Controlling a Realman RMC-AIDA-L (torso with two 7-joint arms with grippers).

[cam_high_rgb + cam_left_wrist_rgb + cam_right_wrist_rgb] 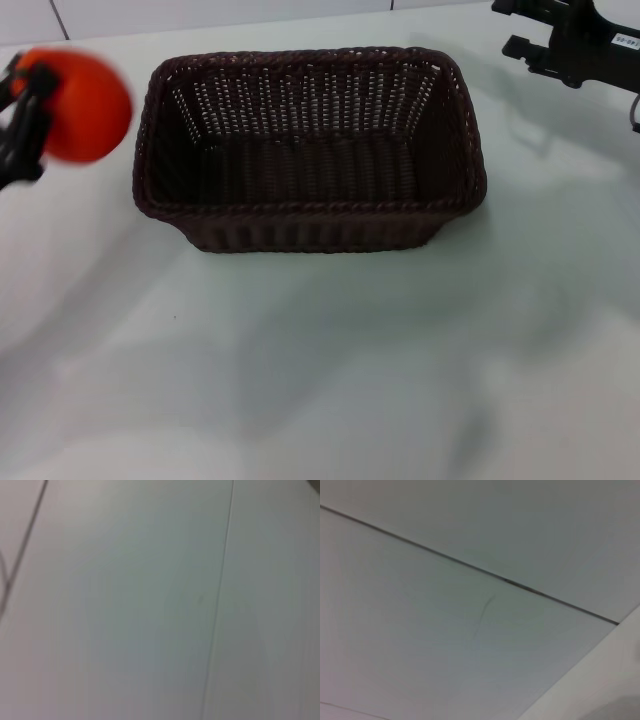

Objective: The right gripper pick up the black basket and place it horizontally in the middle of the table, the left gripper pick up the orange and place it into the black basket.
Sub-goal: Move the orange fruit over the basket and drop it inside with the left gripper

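The black basket lies lengthwise across the middle of the white table, open side up and empty. My left gripper is at the left edge of the head view, shut on the orange, which it holds in the air just left of the basket's left rim. My right gripper is at the far right, behind the basket's right corner and apart from it. Both wrist views show only bare white surface with thin seams.
The table's far edge meets a white wall behind the basket. A thin dark cable hangs beside my right arm.
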